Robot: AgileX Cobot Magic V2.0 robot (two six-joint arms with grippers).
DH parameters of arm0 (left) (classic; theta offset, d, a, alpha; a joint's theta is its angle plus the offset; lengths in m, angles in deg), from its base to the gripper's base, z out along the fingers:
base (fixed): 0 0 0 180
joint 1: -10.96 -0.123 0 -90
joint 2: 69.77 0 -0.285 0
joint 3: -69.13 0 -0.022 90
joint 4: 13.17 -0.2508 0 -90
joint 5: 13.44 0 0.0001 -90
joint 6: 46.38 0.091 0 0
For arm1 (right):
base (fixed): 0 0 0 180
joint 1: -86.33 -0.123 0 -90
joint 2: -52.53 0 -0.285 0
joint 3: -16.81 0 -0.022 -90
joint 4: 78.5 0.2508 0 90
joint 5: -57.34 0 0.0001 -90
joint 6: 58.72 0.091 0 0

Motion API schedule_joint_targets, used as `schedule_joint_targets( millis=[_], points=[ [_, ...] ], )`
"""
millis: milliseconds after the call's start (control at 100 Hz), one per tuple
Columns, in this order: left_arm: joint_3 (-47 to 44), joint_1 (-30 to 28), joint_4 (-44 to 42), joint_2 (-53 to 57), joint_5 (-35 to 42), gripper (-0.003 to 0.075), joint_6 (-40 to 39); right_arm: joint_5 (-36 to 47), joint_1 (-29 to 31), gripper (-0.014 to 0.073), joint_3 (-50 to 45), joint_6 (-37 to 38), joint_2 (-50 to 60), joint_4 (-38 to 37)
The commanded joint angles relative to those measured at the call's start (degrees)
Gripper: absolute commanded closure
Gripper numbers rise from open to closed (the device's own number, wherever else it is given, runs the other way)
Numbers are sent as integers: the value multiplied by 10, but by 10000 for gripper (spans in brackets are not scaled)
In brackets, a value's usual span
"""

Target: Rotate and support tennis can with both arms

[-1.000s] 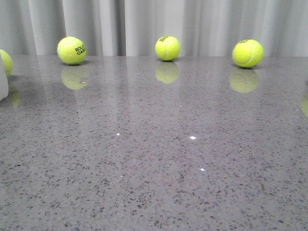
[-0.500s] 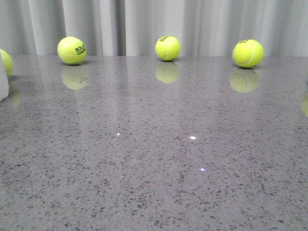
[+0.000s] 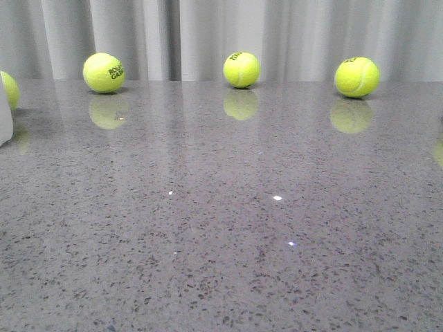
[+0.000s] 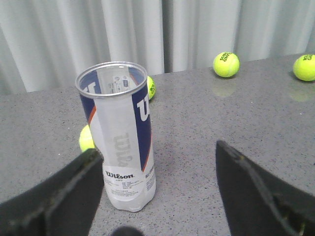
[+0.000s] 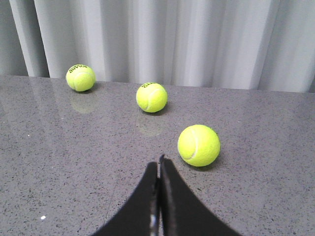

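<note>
just wide-apart left claw (image 4: 157, 191) facing upright tennis can (image 4: 120, 137) — untouched — right claw (image 5: 159, 196) pressed together, empty

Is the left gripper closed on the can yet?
No, the left gripper is open, with the upright can standing free between its fingers.

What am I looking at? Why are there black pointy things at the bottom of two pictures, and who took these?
A robot with two arms took them. One camera looks forward over the grey table. The other two ride on its wrists, so you see its jaws. The left gripper is wide open, facing the tennis can, which stands upright with its top open. It is not touching it yet. The right gripper is shut and holds nothing; the nearest tennis ball lies just beyond it. More balls sit near the curtain.
</note>
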Motion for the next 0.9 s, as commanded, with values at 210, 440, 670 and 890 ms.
schedule_joint_targets(
  millis=[210,440,670,890],
  points=[
    [-162,1,48,73,252,248,-7,50,2,661,15,0,-2,0],
    [-219,1,69,73,322,248,-7,50,2,661,15,0,-2,0],
    [-220,1,69,74,322,444,-7,50,2,661,15,0,-2,0],
    [-220,1,69,74,322,741,-7,50,2,661,15,0,-2,0]
  ],
)
